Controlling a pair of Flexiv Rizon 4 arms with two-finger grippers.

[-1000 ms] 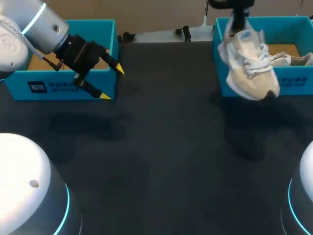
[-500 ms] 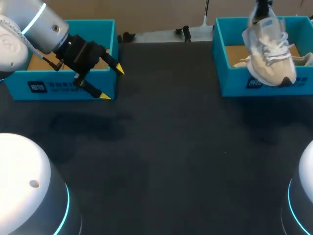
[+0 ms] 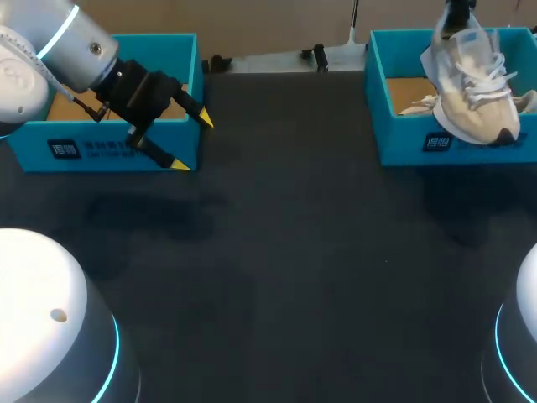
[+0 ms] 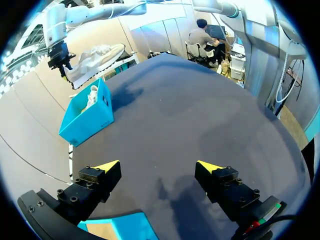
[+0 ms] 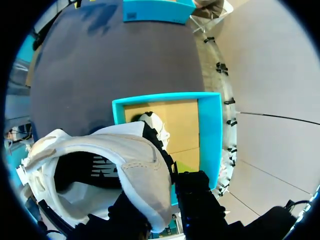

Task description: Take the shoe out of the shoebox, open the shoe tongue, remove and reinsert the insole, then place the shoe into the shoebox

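Count: two blue shoeboxes, two pale shoes, two grippers, all on or over one dark table [image 3: 294, 252]

Far left: left shoebox [image 3: 117, 147], open-topped, brown floor showing where my left arm does not cover it. The arm comes in across this box.

Left gripper [image 3: 192, 143] sits at the box's near right corner, in the air. Jaws spread wide, nothing between the two yellow tips. From its own wrist camera the left gripper [image 4: 159, 166] has only bare table ahead of the fingers.

Middle of the table: bare dark cloth.

Far right: right shoebox [image 3: 403, 147], also open-topped. One shoe of the pair, the second shoe [image 3: 417, 106], lies inside on the brown floor; I see its white edge past the near wall, and the right wrist camera shows it lying on the floor of the box [image 5: 155, 125].

The shoe [image 3: 470, 92] hangs in the air over the right shoebox, heel up, toe tilted down toward the near wall. The left wrist view shows it [image 4: 95, 57] apart from the box, above it.

Right gripper [image 3: 456, 12] is over the right shoebox, above the shoe. In its wrist view the right gripper [image 5: 160, 200] has one dark finger on each side of the heel collar, clamped on it; one yellow tip shows beside the shoe
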